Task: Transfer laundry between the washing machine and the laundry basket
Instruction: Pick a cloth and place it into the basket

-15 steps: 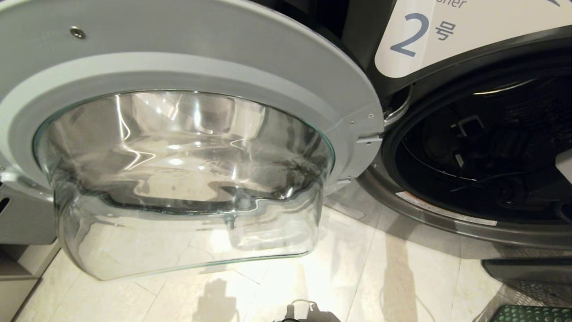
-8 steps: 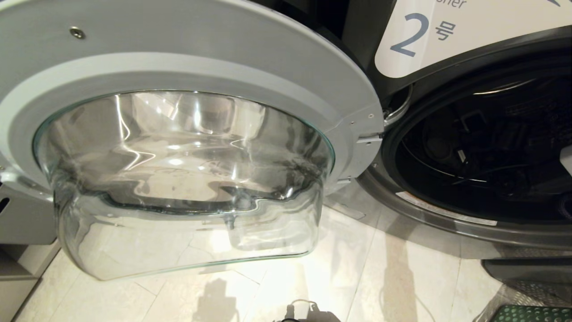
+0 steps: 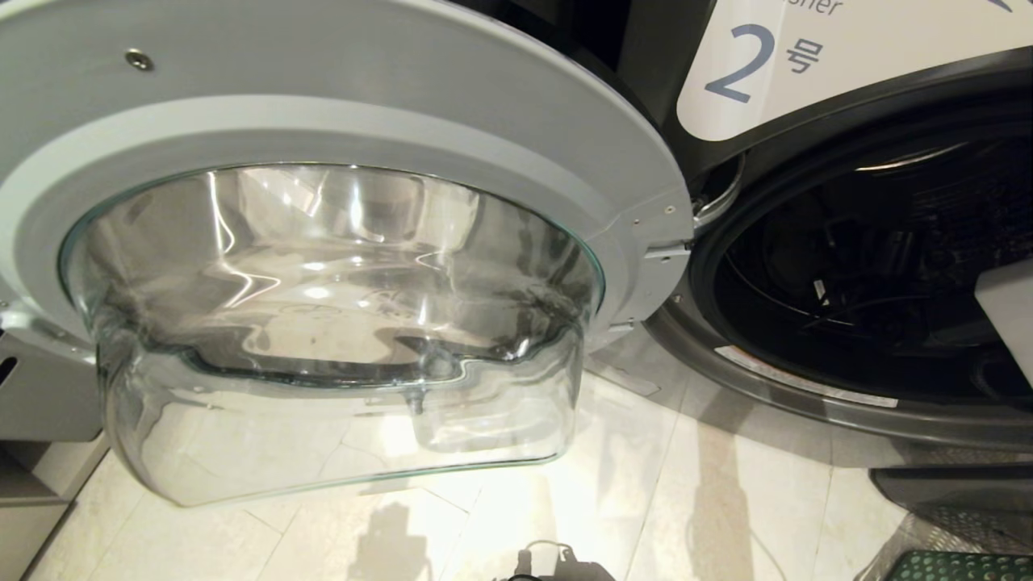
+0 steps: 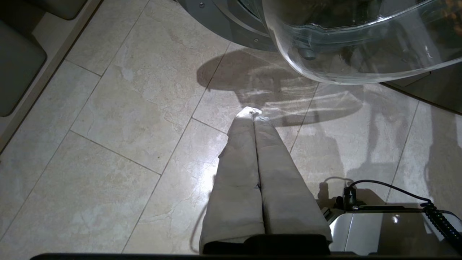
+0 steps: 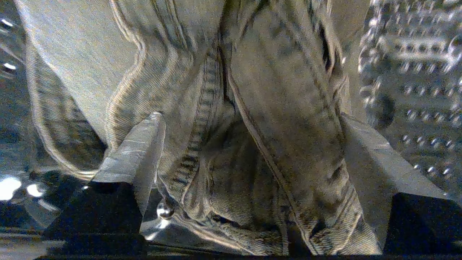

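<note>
The washing machine (image 3: 686, 105), marked 2, stands with its glass door (image 3: 339, 323) swung open to the left. My right arm (image 3: 1009, 315) reaches into the dark drum (image 3: 855, 266). Inside it, my right gripper (image 5: 251, 117) is open, its fingers (image 5: 137, 155) spread wide on either side of a grey-green garment (image 5: 288, 94) with a stitched hem, part of the laundry. The fabric fills the gap between the jaws. A green corner of the laundry basket (image 3: 952, 565) shows low on the right. My left gripper (image 4: 253, 112) hangs shut over the floor, holding nothing.
The open door's glass bowl (image 4: 346, 43) bulges low over the tiled floor (image 3: 710, 500) on the left. The perforated drum wall (image 5: 411, 72) lies close beside the right gripper. A grey panel (image 3: 40, 403) stands at the far left.
More of my right arm's white link shows at the drum's right edge, and the dark gripper shape inside the drum has shifted. The left arm and the door have stayed put.
</note>
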